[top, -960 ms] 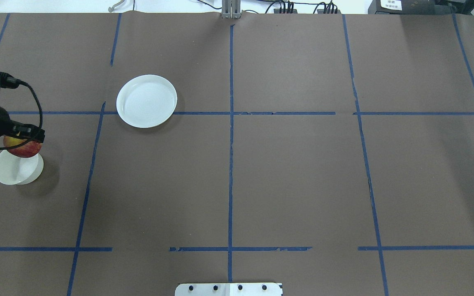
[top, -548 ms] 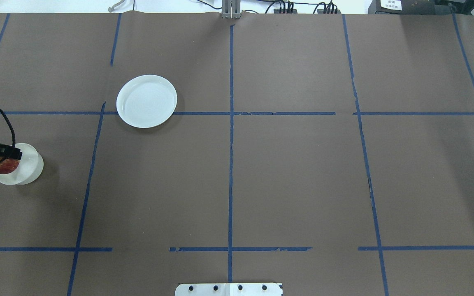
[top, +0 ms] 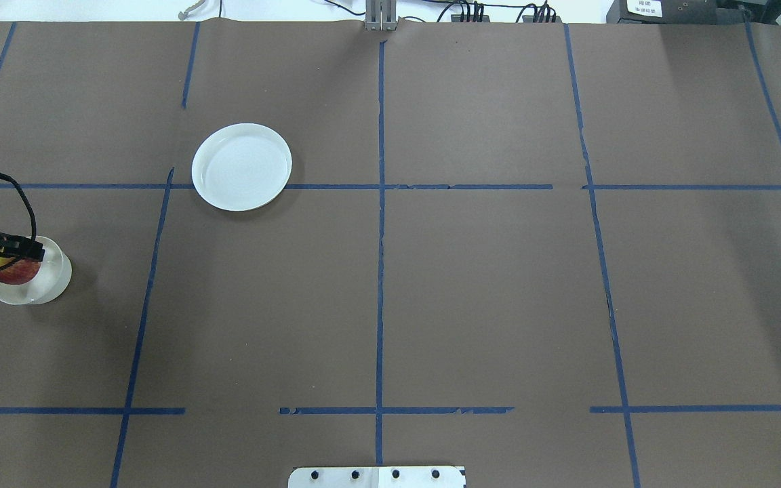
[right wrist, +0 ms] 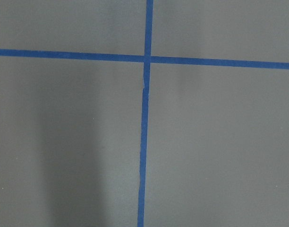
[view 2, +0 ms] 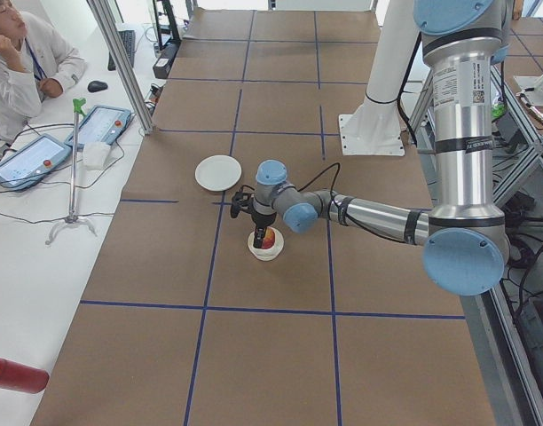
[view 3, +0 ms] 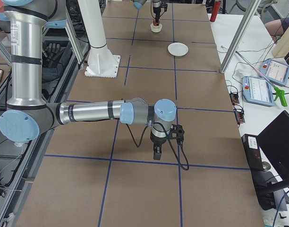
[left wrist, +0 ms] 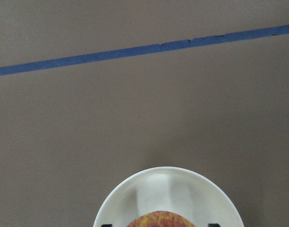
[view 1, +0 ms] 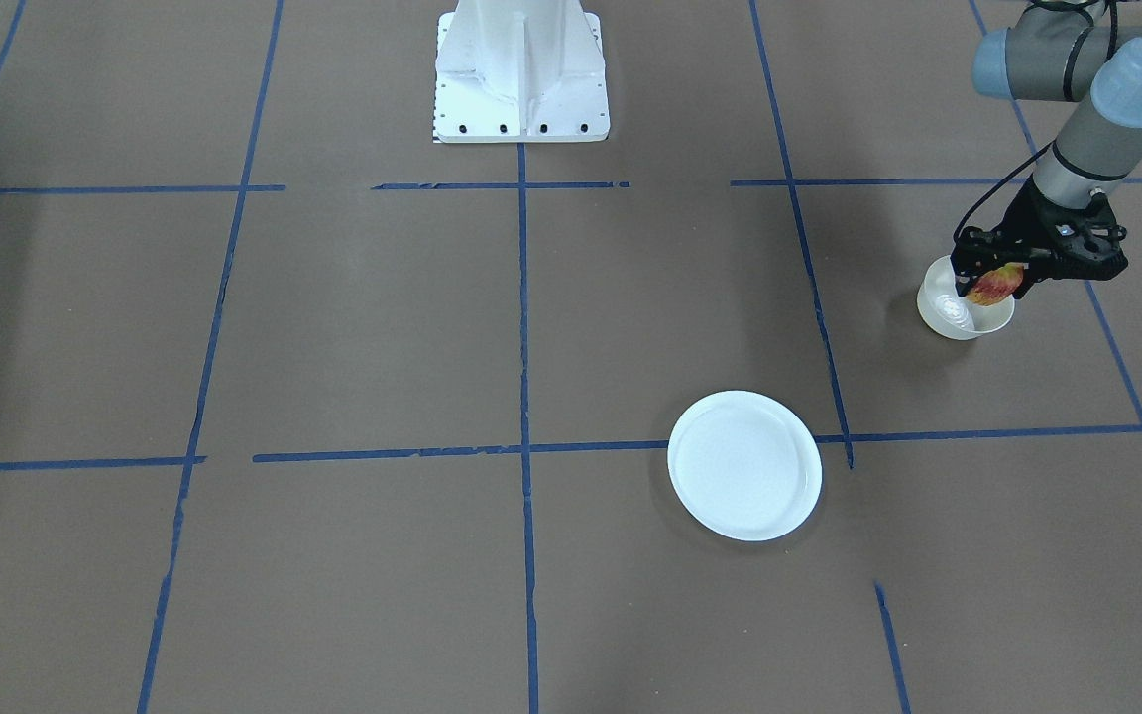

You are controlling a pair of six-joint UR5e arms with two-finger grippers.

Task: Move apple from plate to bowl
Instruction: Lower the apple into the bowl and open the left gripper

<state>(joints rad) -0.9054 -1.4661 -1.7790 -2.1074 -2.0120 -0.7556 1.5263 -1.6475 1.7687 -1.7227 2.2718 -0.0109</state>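
Observation:
My left gripper (view 1: 997, 282) is shut on the red and yellow apple (view 1: 994, 286) and holds it over the small cream-white bowl (view 1: 952, 313), low at its rim. In the overhead view the apple (top: 12, 271) covers the left part of the bowl (top: 45, 285). The left wrist view shows the bowl (left wrist: 168, 187) below, with the apple's top (left wrist: 158, 220) at the bottom edge. The white plate (top: 241, 167) lies empty, apart from the bowl, and also shows in the front-facing view (view 1: 744, 464). My right gripper (view 3: 157, 154) hangs over bare table far away; I cannot tell whether it is open or shut.
Brown paper with blue tape lines (top: 379, 203) covers the table. The robot's white base mount (view 1: 521, 74) stands at the near middle edge. An operator (view 2: 23, 62) with tablets sits at a side table past the far edge.
My left gripper has carried the apple from above the bowl's far rim toward me and down, so it now hangs over the bowl. The right arm has not moved.

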